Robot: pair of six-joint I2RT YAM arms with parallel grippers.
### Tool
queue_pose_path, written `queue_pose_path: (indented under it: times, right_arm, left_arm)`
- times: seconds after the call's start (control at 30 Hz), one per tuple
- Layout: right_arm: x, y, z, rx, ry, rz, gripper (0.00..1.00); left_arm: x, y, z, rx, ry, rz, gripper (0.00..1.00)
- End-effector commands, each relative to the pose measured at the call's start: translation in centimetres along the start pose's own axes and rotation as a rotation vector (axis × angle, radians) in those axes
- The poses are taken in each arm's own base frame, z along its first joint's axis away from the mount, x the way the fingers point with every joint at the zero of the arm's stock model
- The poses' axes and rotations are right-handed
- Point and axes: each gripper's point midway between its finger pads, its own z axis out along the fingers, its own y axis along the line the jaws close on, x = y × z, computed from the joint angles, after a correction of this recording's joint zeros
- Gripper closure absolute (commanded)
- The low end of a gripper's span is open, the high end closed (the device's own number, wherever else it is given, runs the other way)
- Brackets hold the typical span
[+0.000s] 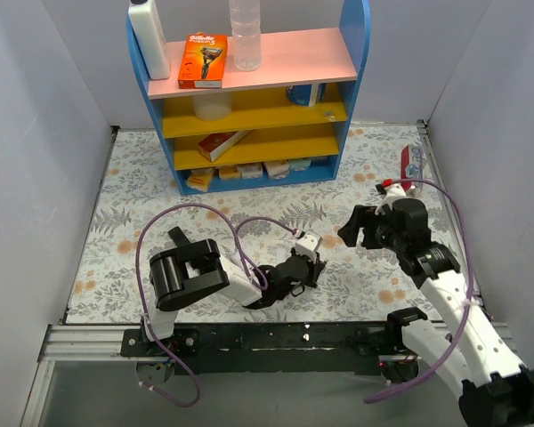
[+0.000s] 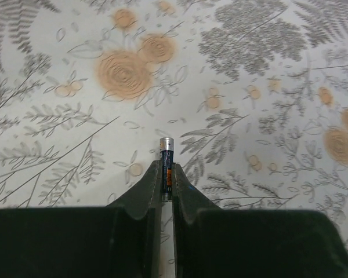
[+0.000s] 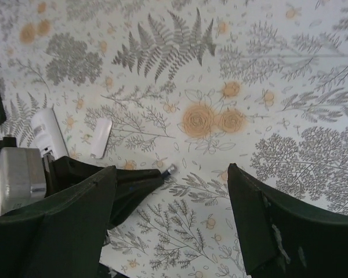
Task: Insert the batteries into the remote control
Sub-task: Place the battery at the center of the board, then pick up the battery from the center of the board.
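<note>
My left gripper is shut on a slim purple-blue battery, whose silvery end sticks out past the fingertips, just above the floral mat. From the right wrist view the battery tip pokes out of the left gripper's dark fingers. A white rounded body that looks like the remote lies on the mat behind the left gripper, with a small white cover beside it. My right gripper is open and empty above the mat. From above, the left gripper is near the front middle and the right gripper is to its right.
A blue shelf unit with pink and yellow boards stands at the back, holding bottles and boxes. A red and white tube lies at the mat's right edge. Grey walls close in both sides. Purple cables loop over both arms.
</note>
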Motion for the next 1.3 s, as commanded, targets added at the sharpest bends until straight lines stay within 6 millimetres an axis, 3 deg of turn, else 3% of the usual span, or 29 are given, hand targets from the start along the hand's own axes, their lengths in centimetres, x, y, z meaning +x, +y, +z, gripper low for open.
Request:
queue_pose_path:
  times: [0.0,0.07,0.1,0.17,0.4,0.57,0.83,1.0,1.27]
  right_arm:
    - [2.5,0.2,1.6,-0.007,0.192,0.075,0.16]
    - [4.0,-0.1,2.6,-0.001,0.273,0.097,0.18]
    - [4.5,-0.1,2.9,-0.007,0.292,0.104,0.18]
    - [4.6,-0.2,3.6,-0.007,0.296,0.115,0.19]
    - [6.8,-1.3,5.3,0.025,0.366,0.13,0.23]
    - [8.9,-1.6,6.1,0.022,0.42,0.152,0.33]
    - [9.9,-1.0,7.7,-0.015,0.431,0.207,0.39]
    - [10.7,-1.2,8.1,0.001,0.459,0.216,0.49]
    - [12.4,-1.6,8.3,0.029,0.502,0.214,0.57]
  left_arm:
    - [0.2,3.2,-0.5,-0.191,0.028,-0.08,1.0]
    - [2.0,4.6,-0.6,-0.273,0.089,-0.097,1.0]
    - [1.8,4.7,-0.3,-0.299,0.089,-0.109,1.0]
    - [2.9,5.9,-0.7,-0.369,0.122,-0.128,1.0]
    - [3.4,5.6,-1.2,-0.375,0.144,-0.189,1.0]
    - [3.2,4.7,-1.1,-0.329,0.15,-0.211,0.79]
    - [2.8,4.1,-0.9,-0.303,0.138,-0.239,0.59]
    - [2.0,4.1,-1.4,-0.301,0.112,-0.259,0.48]
    - [-0.8,3.6,-3.2,-0.269,0.053,-0.304,0.31]
